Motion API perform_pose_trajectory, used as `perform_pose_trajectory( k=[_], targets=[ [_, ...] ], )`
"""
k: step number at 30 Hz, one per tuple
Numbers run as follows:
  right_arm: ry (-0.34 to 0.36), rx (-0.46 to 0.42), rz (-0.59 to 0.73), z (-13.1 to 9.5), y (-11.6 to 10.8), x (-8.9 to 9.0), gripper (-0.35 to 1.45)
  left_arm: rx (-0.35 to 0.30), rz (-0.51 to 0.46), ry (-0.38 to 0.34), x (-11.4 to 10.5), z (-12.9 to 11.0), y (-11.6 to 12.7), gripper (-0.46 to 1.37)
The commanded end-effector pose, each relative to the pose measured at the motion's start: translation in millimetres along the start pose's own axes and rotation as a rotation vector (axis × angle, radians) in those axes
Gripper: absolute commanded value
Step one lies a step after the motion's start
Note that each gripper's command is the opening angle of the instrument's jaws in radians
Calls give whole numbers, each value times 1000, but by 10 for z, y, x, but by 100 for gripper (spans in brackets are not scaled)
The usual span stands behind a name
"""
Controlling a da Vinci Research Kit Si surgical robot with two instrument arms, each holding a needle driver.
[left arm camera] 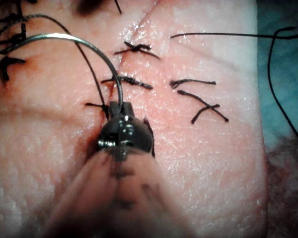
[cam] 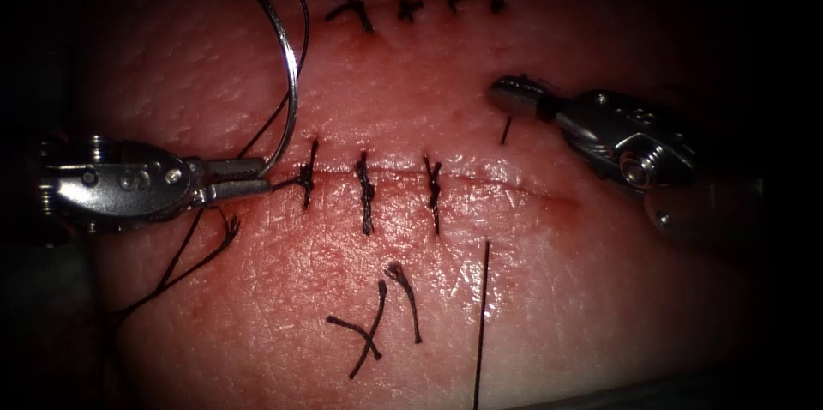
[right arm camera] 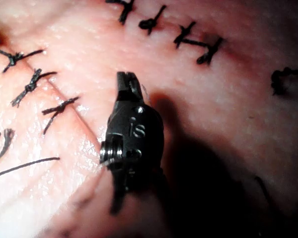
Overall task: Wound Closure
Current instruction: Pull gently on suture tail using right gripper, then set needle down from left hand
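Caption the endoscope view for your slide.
Left tool holds the curved needle near one end, clear of the tissue; right tool holds nothing.

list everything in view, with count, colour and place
tissue: one, pink-red, under everything
cut: one, horizontal, its right part unstitched
stitches: three, black, across the cut
older stitches: a row, black, far edge
cut ends of thread: a few, black, near side of the cut
needle: one, silver, curved, out of the tissue, held near one end
thread: black, trailing from the needle
left tool: fingers shut on the needle, left end of the cut
right tool: above the cut's right end, holding nothing seen
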Motion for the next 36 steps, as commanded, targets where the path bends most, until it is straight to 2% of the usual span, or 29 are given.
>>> perform_pose_trajectory(
  k=[1, 8, 18, 25, 26, 27, 29, 33, 36],
  targets=[
    [12, -5, -5, -1, 1, 1, -35, -6, 0, 0, 0, 0, 0, -35],
    [92, 5, -63, -8, -3, 21, -35, -7, 7, 0, 0, 0, 0, -35],
    [99, 6, -65, -9, -8, 25, -35, -7, 8, 1, -1, 1, -2, -35],
    [102, 23, -72, -8, -11, 19, -33, -3, 10, 2, -2, 4, -2, -35],
    [102, 28, -71, -9, -10, 19, 11, -2, 11, 2, -3, 5, -2, -35],
    [105, 29, -71, -10, -10, 20, 26, -1, 11, 5, -3, 5, -2, -35],
    [115, 32, -70, -13, -9, 21, 44, -1, 12, 5, -3, 5, -3, -35],
    [153, 44, -64, -21, -3, 25, 101, -1, 18, 5, -3, 5, -4, -35],
    [151, 53, -63, -28, 0, 26, 109, -2, 18, 5, -3, 5, -4, -35]
  ],
)
